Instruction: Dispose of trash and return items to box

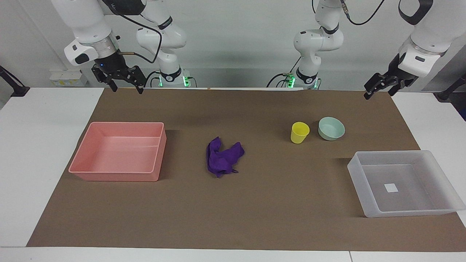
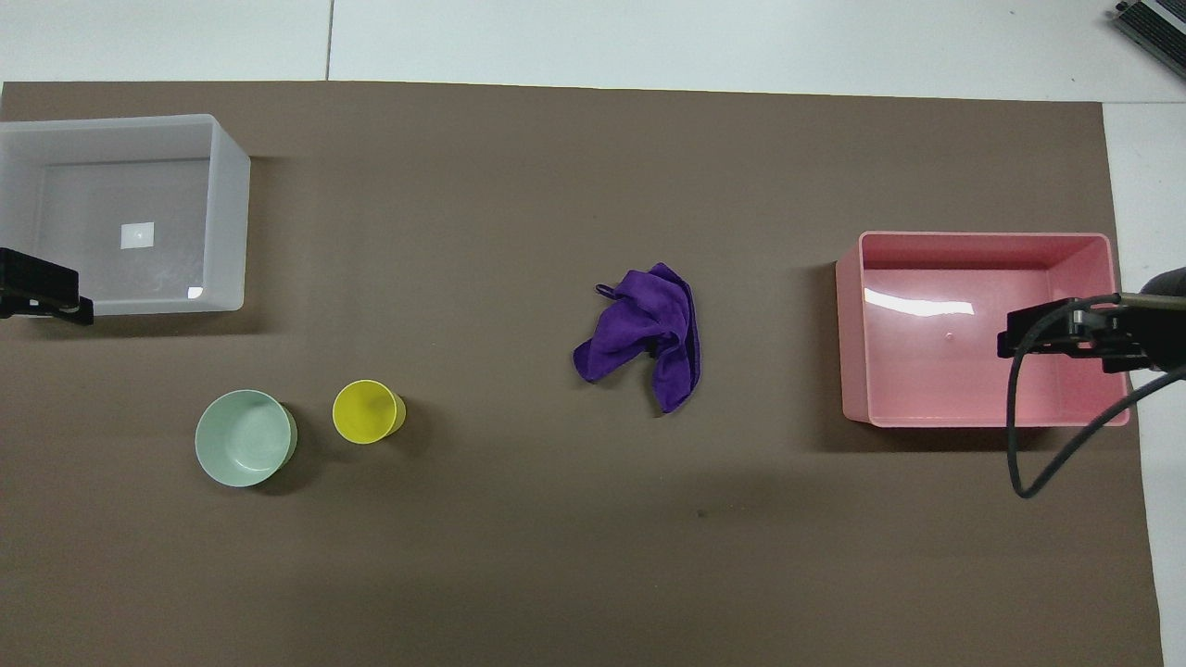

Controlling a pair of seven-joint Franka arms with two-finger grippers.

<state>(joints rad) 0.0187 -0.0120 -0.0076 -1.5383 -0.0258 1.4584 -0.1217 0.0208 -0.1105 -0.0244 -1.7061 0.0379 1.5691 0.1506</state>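
Observation:
The purple fabric trash (image 1: 222, 158) lies crumpled mid-mat and also shows in the overhead view (image 2: 644, 335). The yellow cup (image 1: 299, 132) stands upright beside the mint-green bowl (image 1: 331, 128); both are nearer to the robots than the translucent box (image 1: 404, 211), which is empty apart from its white sticker. My left gripper (image 1: 378, 94) hangs open and empty in the air over the mat at the left arm's end. My right gripper (image 1: 127, 90) hangs open and empty over the pink tub, at the right arm's end.
An empty pink tub (image 1: 116, 176) sits on the brown mat (image 1: 255, 203) toward the right arm's end. White table (image 1: 36, 145) surrounds the mat. In the overhead view the right gripper's cable (image 2: 1019, 445) hangs over the pink tub's corner.

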